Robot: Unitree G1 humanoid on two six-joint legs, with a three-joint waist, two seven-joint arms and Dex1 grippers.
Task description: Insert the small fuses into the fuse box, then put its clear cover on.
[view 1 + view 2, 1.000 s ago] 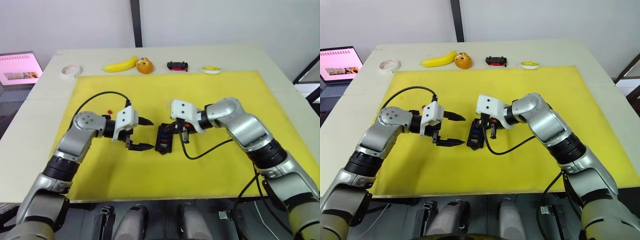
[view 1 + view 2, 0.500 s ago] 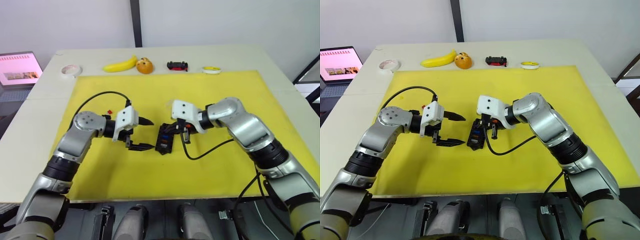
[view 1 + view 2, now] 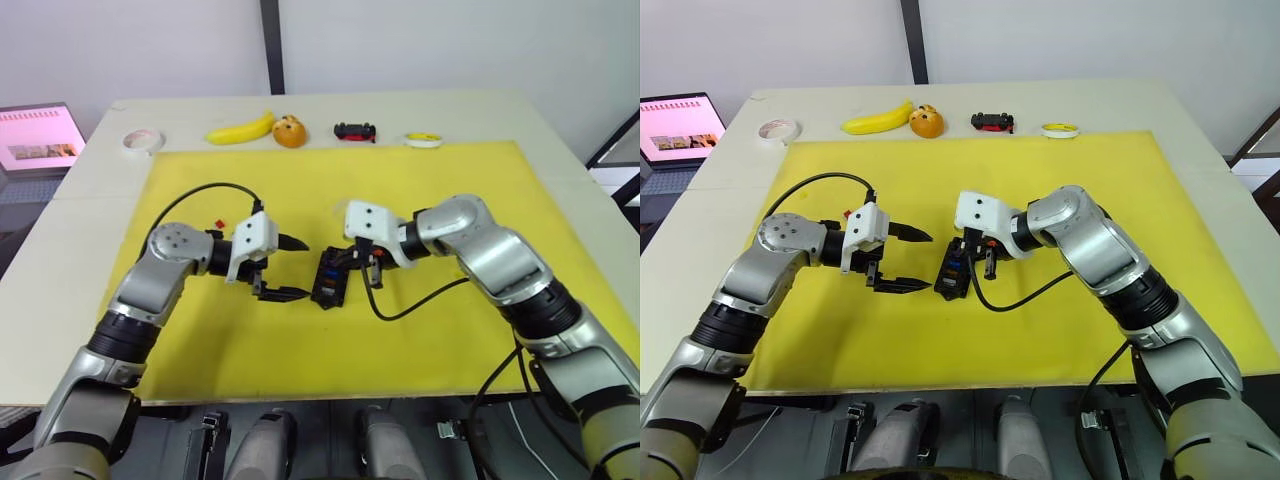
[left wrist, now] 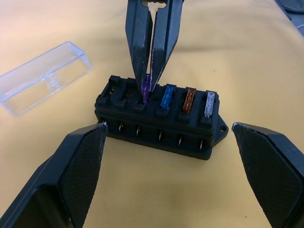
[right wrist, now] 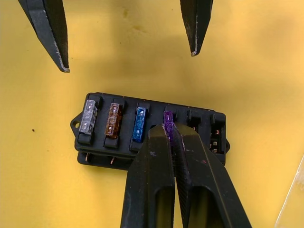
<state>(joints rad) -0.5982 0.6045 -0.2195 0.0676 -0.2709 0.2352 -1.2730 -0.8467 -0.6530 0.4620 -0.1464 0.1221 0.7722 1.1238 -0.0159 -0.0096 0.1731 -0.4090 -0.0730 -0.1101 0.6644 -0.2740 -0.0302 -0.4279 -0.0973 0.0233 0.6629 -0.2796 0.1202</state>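
The black fuse box (image 3: pixel 330 283) lies on the yellow mat between my two grippers. A grey fuse (image 5: pixel 89 118), an orange-brown one (image 5: pixel 113 121) and a blue one (image 5: pixel 139 124) stand in a row of its slots. My right gripper (image 5: pixel 170 133) is shut on a purple fuse (image 5: pixel 167 117), whose lower end sits in the slot beside the blue one. My left gripper (image 3: pixel 303 268) hangs open just left of the box, apart from it. The clear cover (image 4: pixel 45 78) lies on the mat beyond the box. A red fuse (image 3: pixel 219 223) lies loose near my left wrist.
Along the table's far edge sit a tape roll (image 3: pixel 142 141), a banana (image 3: pixel 243 129), an orange round thing (image 3: pixel 290 131), a black-and-red toy car (image 3: pixel 355 131) and a small yellow ring (image 3: pixel 424 140). A laptop (image 3: pixel 35 140) stands far left, off the table.
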